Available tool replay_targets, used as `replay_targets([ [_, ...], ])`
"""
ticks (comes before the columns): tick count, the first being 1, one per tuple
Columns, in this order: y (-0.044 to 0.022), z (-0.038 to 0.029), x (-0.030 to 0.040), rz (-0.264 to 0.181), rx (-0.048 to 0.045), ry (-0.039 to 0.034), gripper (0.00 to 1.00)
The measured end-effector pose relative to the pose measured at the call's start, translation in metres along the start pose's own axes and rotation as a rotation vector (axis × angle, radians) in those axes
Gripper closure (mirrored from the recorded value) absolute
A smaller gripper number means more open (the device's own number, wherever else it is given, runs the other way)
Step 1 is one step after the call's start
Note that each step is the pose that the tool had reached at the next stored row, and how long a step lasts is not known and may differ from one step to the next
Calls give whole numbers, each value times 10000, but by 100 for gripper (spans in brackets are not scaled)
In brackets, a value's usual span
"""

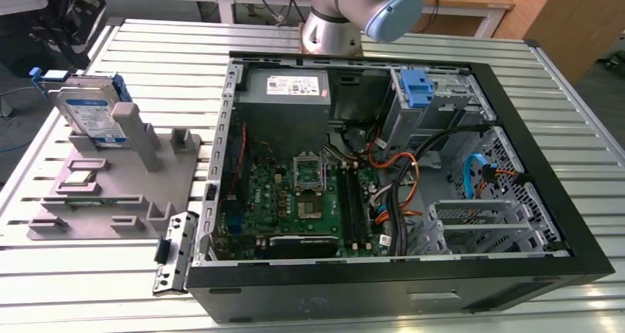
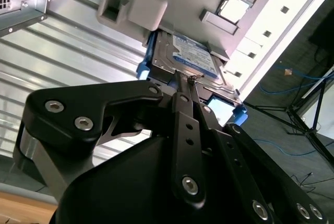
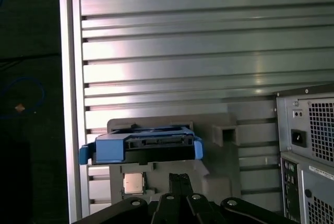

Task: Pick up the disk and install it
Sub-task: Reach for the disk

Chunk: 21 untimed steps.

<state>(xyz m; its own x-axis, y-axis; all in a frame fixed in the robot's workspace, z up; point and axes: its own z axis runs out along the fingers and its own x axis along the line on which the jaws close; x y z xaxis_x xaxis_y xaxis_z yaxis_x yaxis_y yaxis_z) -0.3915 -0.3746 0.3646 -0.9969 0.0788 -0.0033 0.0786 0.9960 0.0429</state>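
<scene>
The disk [image 1: 91, 110] is a silver drive with a white-and-blue label in a bright blue carrier. It stands on edge in a slot of the grey holder [image 1: 127, 194] at the exterior view's left. In the second wrist view the disk [image 2: 192, 57] lies just beyond my gripper [image 2: 186, 79], whose two thin black fingers are pressed together with nothing between them. In the first wrist view the disk [image 3: 141, 146] shows its blue end, and my gripper [image 3: 180, 178] hangs apart from it, shut.
An open computer case [image 1: 547, 201] fills the middle of the slatted metal table [image 1: 146, 47], with a grey power supply [image 1: 285, 88] and a lone blue bracket [image 1: 417, 88] at its far side. A processor chip [image 1: 78, 177] rests on the holder. The arm's base [image 1: 337, 25] stands behind the case.
</scene>
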Motion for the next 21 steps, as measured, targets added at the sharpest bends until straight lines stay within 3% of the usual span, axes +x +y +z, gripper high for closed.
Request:
replay_targets([
  [6, 1, 73, 113, 0, -2, -3, 89],
  [21, 23, 131, 126, 0, -2, -1, 89],
])
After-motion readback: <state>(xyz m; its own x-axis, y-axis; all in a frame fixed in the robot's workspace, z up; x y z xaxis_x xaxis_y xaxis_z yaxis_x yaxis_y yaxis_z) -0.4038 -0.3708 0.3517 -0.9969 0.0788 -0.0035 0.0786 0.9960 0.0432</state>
